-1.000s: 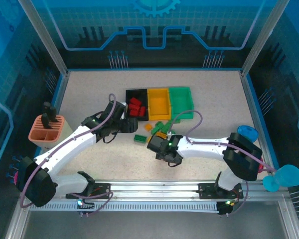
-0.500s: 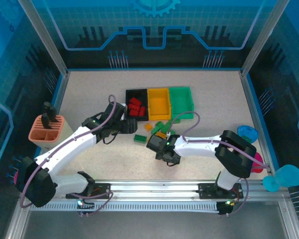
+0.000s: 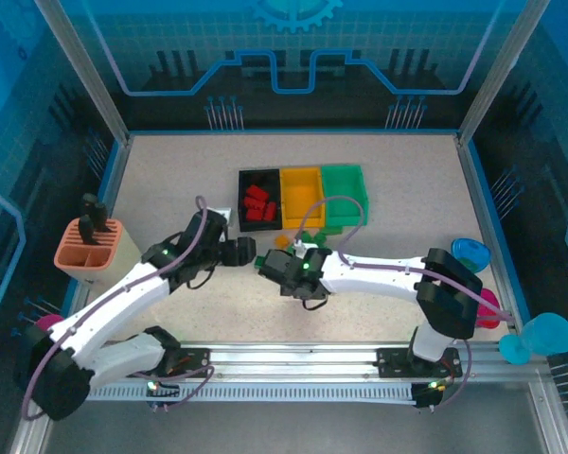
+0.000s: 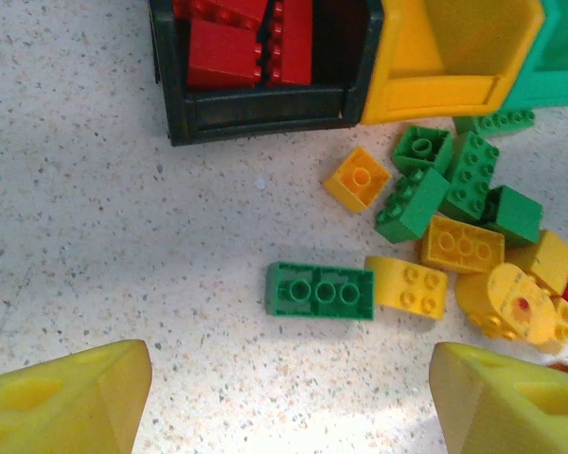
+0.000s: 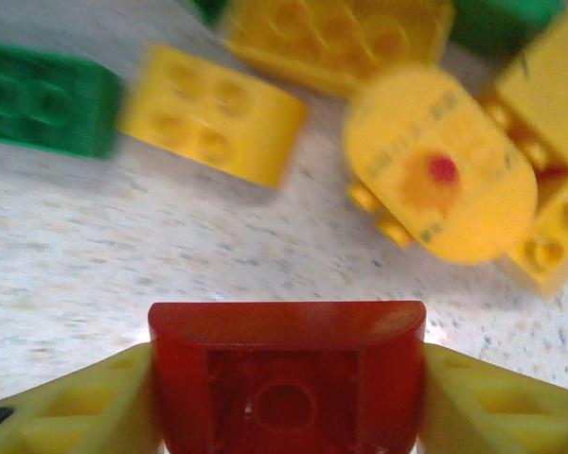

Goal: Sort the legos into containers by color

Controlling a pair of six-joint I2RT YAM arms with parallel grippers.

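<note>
Red lego [image 5: 286,374] was clamped between the 2 yellow fingers [image 5: 66,407] of the right end effector [image 5: 286,388], hollow underside toward the wrist camera, speckled worktop [image 5: 123,255] beyond it. Just past it lay a yellow lego [image 5: 213,113], a green lego [image 5: 43,95] to its left and a round yellow piece [image 5: 440,175] to its right, all blurred.

From above, the right end effector [image 3: 268,263] was on the near side of the black container [image 3: 241,199], with the left end effector [image 3: 244,252] just beside it on the left.

Left end effector [image 4: 289,411] was open: both fingers [image 4: 66,397] stood wide apart with nothing between them, only bare worktop [image 4: 123,236]. Ahead of it lay a 3-stud green lego [image 4: 320,289] touching a yellow lego [image 4: 407,286]. The rest of the loose pile [image 4: 454,218], green and yellow mixed, lay to the right, near the yellow container [image 4: 454,57] and the green container [image 4: 559,66]. A small orange-yellow lego [image 4: 357,178] sat at the pile's left edge.

3 containers stood in a row on the far side of the pile: black on the left, yellow [image 3: 301,199] in the middle, green [image 3: 346,189] on the right. Black container [image 4: 265,109] held several red legos [image 4: 251,38]. The yellow container's visible floor was bare; the green one was cut off at the frame edge.

Orange-topped holder [image 3: 90,246] stood at the far-left edge of the worktop.
</note>
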